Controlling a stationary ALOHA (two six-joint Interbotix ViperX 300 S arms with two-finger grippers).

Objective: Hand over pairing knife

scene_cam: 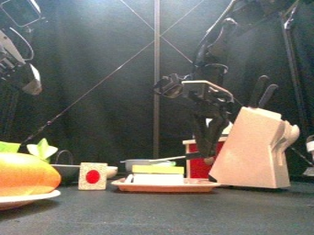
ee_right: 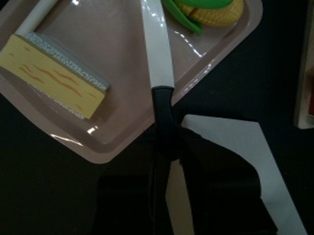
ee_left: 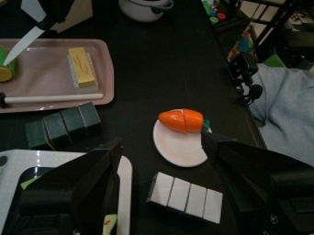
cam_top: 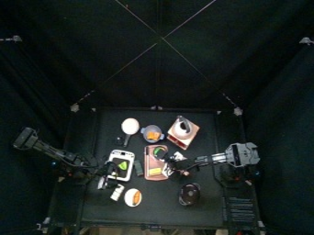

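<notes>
The paring knife [ee_right: 157,55] has a long white blade and a black handle. My right gripper [ee_right: 167,163] is shut on the handle and holds the blade over the pink tray [ee_right: 196,69]. In the top view the right gripper [cam_top: 175,162] is at the tray's [cam_top: 157,165] right edge. The blade tip also shows in the left wrist view [ee_left: 17,48]. My left gripper [ee_left: 166,154] is open and empty at the edge of a white-rimmed tray [ee_left: 25,170], left of the pink tray [ee_left: 50,78]; in the top view the left gripper [cam_top: 106,173] is apart from the knife.
A yellow block [ee_right: 55,64] and a green-yellow piece [ee_right: 203,11] lie on the tray. A white knife block [scene_cam: 252,147] stands just right of the tray. A carrot [ee_left: 185,119] lies on a small plate. A dark bowl [cam_top: 190,193] is at the front. Grey cloth [ee_left: 285,96] shows past the table.
</notes>
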